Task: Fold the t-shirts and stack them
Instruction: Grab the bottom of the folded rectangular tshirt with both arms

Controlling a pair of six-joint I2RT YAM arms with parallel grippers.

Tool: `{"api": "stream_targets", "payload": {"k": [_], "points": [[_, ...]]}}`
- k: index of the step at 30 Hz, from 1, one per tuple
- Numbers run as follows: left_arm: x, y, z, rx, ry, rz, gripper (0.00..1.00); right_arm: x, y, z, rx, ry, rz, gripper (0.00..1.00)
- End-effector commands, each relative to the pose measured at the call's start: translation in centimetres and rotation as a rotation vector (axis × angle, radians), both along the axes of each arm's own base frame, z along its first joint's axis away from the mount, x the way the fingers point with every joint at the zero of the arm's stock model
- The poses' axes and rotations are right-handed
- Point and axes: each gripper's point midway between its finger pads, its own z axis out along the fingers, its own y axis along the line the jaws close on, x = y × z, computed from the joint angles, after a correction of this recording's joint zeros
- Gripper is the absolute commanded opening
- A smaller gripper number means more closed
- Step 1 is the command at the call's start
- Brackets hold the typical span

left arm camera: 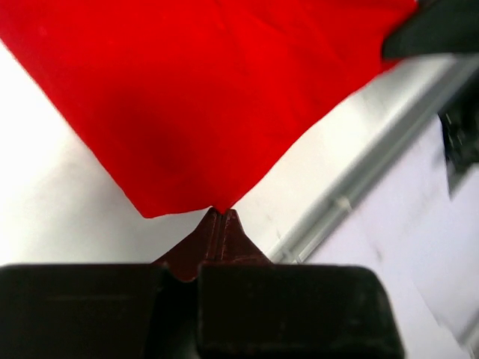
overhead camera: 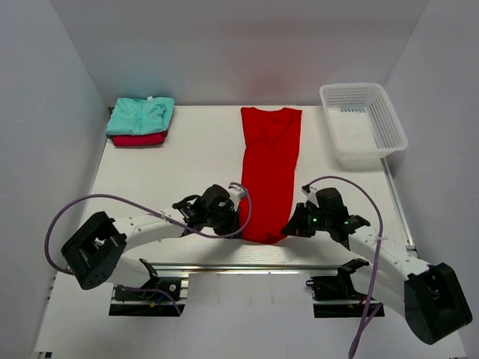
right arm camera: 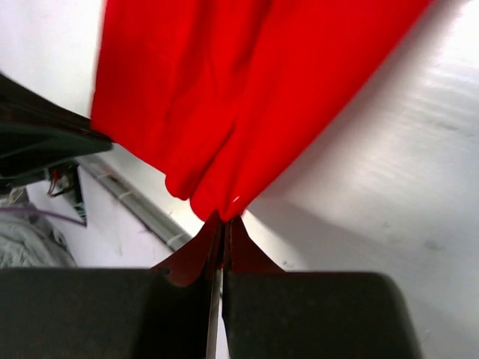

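Top cam: the red shirt (overhead camera: pixel 269 161) is a long strip running straight away from me. Its near hem sits between my left gripper (overhead camera: pixel 241 222) and right gripper (overhead camera: pixel 289 224), both equally close. The two folded shirts (overhead camera: pixel 140 122) are far left.

Left wrist: jaws pinched together on the hem corner.

Right wrist: clamped on the other corner, which is bunched up. The top cam doesn't show that.

left pincer (left arm camera: pixel 222 215) — seemingly nipping, red t-shirt (left arm camera: pixel 202 97) corner

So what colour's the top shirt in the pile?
Mint green shirt; top external view shows it best.
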Motion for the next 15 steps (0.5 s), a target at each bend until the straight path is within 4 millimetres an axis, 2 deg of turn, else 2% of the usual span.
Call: {"api": "stream_targets", "payload": {"k": [1, 4, 6, 10, 11, 13, 14, 15], "points": [[-3.7, 0.5, 0.4, -0.025, 0.104, -0.132, 0.0, -2.2, 0.1, 0.8, 0.036, 0.045, 0.045, 0.0], [-4.7, 0.8, 0.4, -0.016, 0.146, -0.162, 0.0, -3.5, 0.4, 1.1, 0.083, 0.071, 0.063, 0.0], [-4.2, 0.9, 0.4, 0.009, 0.137, -0.142, 0.0, -3.4, 0.2, 1.3, 0.083, 0.05, 0.047, 0.0], [-3.6, 0.7, 1.0, 0.015, 0.114, -0.136, 0.0, -2.3, -0.5, 1.3, 0.035, 0.005, -0.005, 0.0], [-3.2, 0.5, 1.5, 0.016, 0.104, -0.13, 0.0, -1.8, -0.4, 1.7, 0.036, -0.01, -0.009, 0.0], [-2.0, 0.3, 2.3, 0.037, 0.067, -0.096, 0.0, -1.3, -0.6, 1.4, 0.003, -0.016, -0.007, 0.0], [-1.3, 0.5, 2.3, 0.06, 0.048, -0.072, 0.0, -0.7, -0.4, 2.1, 0.001, -0.03, -0.007, 0.0], [-1.1, 0.6, 2.1, 0.08, 0.048, -0.061, 0.0, -0.2, -0.4, 1.9, -0.015, -0.027, -0.011, 0.0]]}}
